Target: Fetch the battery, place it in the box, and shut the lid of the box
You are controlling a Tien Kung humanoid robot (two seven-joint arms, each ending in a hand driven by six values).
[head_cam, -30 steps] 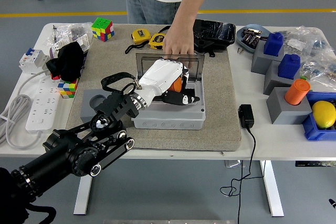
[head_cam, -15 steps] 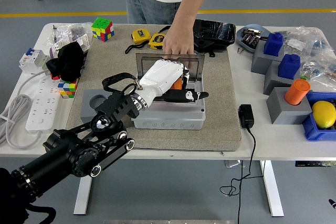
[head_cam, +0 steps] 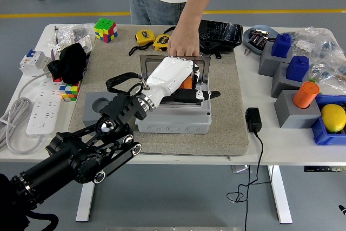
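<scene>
A grey box [head_cam: 173, 123] stands on the brown mat [head_cam: 227, 106], its lid [head_cam: 146, 70] upright at the back. A person's hand [head_cam: 181, 43] rests on the lid's top edge. My left hand [head_cam: 198, 88], white-shelled on a black arm, hovers over the box's opening with thumb stretched out to the right and fingers curled down. The orange battery [head_cam: 187, 83] shows just under the palm, inside the box; the hand hides most of it. The fingers are curled around it.
A grey holder [head_cam: 96, 106] lies left of the box. A power strip [head_cam: 38, 109], cubes [head_cam: 106, 30] and a black cloth [head_cam: 69, 60] sit at left. A black adapter [head_cam: 253, 118] and grey blocks [head_cam: 294, 106] with blue and orange pieces stand at right.
My left hand's thumb stretched out rightward, and the hand rose slightly. The person's hand stayed on the lid.
</scene>
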